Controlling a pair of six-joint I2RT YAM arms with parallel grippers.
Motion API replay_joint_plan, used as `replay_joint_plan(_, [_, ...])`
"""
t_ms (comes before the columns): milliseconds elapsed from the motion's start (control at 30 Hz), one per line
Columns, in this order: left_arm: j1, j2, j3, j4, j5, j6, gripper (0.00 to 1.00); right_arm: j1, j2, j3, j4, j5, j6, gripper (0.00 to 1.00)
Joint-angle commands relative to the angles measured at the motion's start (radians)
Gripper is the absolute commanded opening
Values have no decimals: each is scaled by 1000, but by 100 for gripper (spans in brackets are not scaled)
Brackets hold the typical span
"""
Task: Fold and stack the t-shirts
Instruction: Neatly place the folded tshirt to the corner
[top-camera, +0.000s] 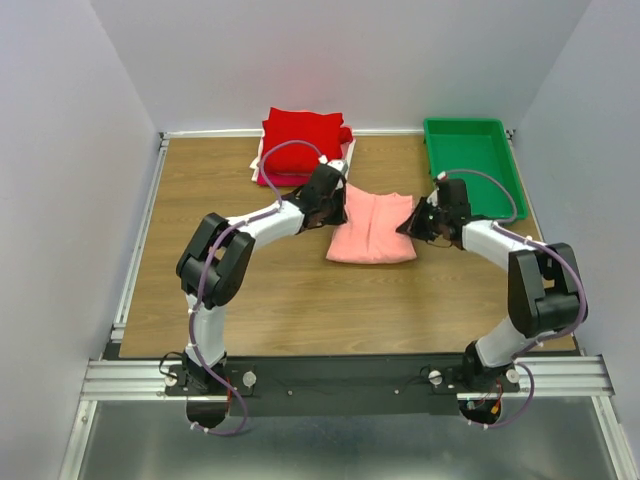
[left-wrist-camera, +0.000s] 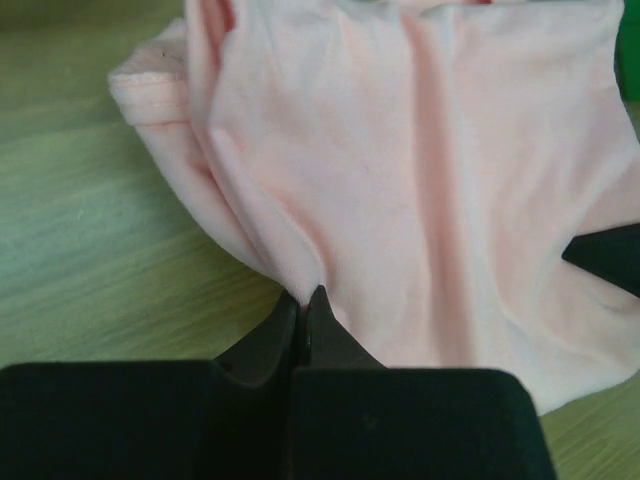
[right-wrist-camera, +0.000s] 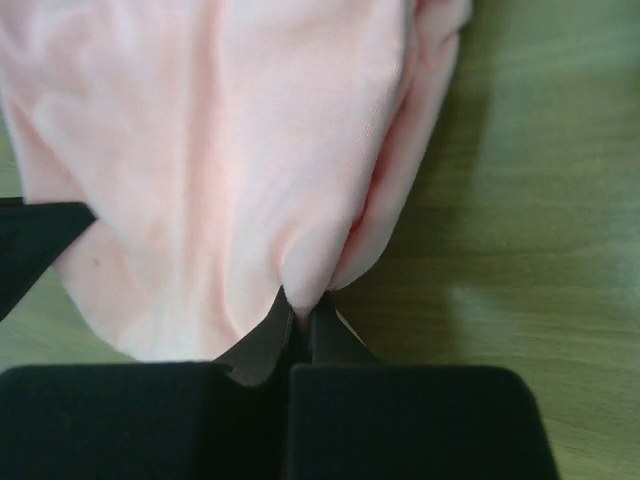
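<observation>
A salmon-pink t-shirt (top-camera: 372, 228), partly folded, lies on the wooden table at the middle. My left gripper (top-camera: 340, 197) is shut on its left edge; the left wrist view shows the cloth (left-wrist-camera: 420, 170) pinched between the closed jaws (left-wrist-camera: 303, 300). My right gripper (top-camera: 408, 224) is shut on its right edge; the right wrist view shows a fold of cloth (right-wrist-camera: 230, 150) pinched between the jaws (right-wrist-camera: 303, 308). A bright red folded t-shirt (top-camera: 302, 142) tops a stack at the back left, with white and magenta edges beneath it.
A green plastic tray (top-camera: 470, 160) stands at the back right, close to the right arm. The stack of folded shirts sits just behind the left gripper. Bare wooden table (top-camera: 300, 300) shows in front of the pink shirt.
</observation>
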Motion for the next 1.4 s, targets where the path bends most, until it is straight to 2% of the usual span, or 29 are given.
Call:
replay_joint_plan(0, [-8,-64,66,-39,-13,42,0,9,-89,77,-12,-22,-47,0])
replay_joint_plan(267, [-8,-138,199,-122,-99,102,0,9,-129,239,-78,-41,-65,0])
replay_joint_plan(400, [-8,-129,323,-189,-142,135,0,9,-117,315,-88,-51,-67,1])
replay_joint_plan(467, [-7,-116,429,-223,-182,158,0,8,-91,419,-92,-69,-68,0])
replay_joint_plan(567, [1,-104,501,-254,-217,194,0,9,-51,502,-94,-106,-73,0])
replay_joint_plan(933, [133,-9,734,-252,-207,341,0,77,260,908,-97,-195,-70,0])
replay_joint_plan(1100, [226,38,773,-217,-178,392,0,132,487,1195,-101,-212,-68,1])
replay_joint_plan(1233, [272,85,800,-170,-121,442,0,147,645,1359,-101,-222,-64,1])
replay_joint_plan(1367, [294,138,819,-118,-122,488,0,155,763,1468,-100,-213,-74,0])
